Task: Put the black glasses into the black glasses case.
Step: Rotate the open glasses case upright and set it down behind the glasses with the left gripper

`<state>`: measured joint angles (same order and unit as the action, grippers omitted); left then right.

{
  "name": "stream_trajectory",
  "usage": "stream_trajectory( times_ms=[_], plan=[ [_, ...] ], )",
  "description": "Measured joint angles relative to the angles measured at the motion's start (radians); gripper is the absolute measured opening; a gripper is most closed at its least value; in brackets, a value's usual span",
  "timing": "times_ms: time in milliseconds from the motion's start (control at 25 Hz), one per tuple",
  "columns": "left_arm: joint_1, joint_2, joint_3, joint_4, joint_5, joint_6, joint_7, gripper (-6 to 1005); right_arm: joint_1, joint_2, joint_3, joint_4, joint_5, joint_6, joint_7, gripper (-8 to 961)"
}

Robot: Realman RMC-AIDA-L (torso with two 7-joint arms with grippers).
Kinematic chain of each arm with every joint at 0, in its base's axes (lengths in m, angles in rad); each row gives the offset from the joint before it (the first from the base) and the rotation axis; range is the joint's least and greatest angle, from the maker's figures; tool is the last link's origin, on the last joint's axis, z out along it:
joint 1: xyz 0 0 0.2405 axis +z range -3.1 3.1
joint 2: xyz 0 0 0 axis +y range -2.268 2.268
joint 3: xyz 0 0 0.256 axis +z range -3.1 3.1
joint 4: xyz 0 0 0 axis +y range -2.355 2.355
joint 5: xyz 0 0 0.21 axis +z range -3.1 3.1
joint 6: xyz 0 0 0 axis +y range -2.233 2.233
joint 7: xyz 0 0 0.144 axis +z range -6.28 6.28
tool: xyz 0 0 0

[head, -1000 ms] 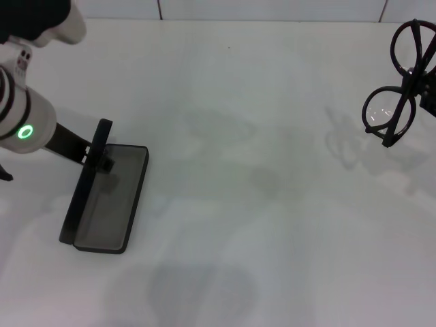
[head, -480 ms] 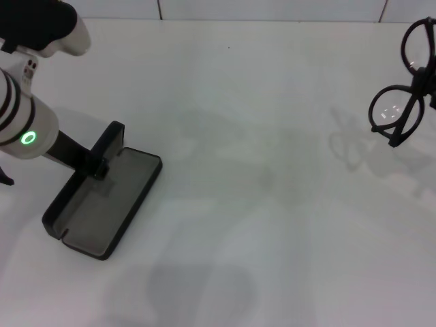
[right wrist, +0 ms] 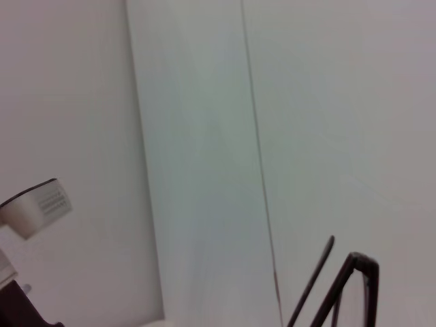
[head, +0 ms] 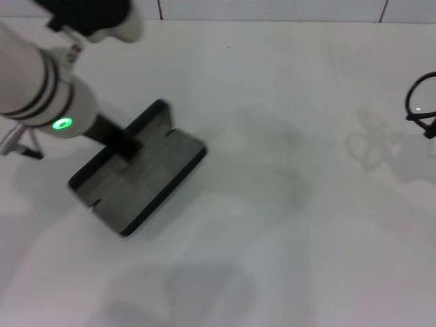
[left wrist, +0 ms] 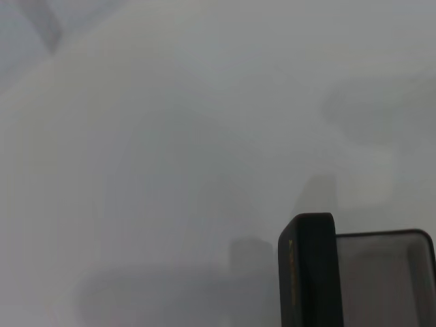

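Head view: black glasses case (head: 139,174) open at left, lifted and tilted above white table (head: 272,238), grey-lined tray bare, nothing inside. Left gripper (head: 121,142) clamped on the case's raised lid. Black glasses (head: 424,105) at far right edge, only 1 lens rim showing, well apart from the case, off the table. Right gripper out of frame.

Left wrist view: case lid edge (left wrist: 308,272) upright, faint orange lettering along it, grey lining beside it.

Right wrist view: 2 thin glasses arms (right wrist: 340,286) seen against pale panels; right fingers unseen, cannot tell their state.
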<state>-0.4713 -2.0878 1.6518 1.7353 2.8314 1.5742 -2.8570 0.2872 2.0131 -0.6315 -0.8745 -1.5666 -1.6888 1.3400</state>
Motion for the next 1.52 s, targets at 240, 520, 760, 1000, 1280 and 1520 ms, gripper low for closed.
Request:
stream_trajectory(
  times_ms=[240,520,760,1000,1280,1520],
  plan=[
    [-0.013,-0.002,0.157,0.015,-0.001,-0.18,0.246,205,-0.031,-0.008,0.08,0.049,-0.002,-0.061,-0.008,88],
    [-0.039,-0.005,0.236,-0.11,-0.057,-0.372,0.547,207,-0.061,-0.01,0.102,0.098,-0.005,-0.077,-0.032,88],
    [-0.081,-0.008,0.289,-0.23,-0.114,-0.496,0.63,209,-0.071,-0.014,0.123,0.126,-0.007,-0.078,-0.04,88],
    [-0.141,-0.011,0.324,-0.307,-0.119,-0.564,0.631,210,-0.072,-0.014,0.124,0.129,-0.009,-0.073,-0.042,88],
    [-0.205,-0.012,0.349,-0.406,-0.117,-0.599,0.632,212,-0.067,-0.014,0.125,0.14,-0.011,-0.062,-0.055,88],
    [-0.202,-0.012,0.372,-0.407,-0.106,-0.631,0.627,213,-0.073,-0.02,0.125,0.15,-0.012,-0.058,-0.063,88]
  ],
)
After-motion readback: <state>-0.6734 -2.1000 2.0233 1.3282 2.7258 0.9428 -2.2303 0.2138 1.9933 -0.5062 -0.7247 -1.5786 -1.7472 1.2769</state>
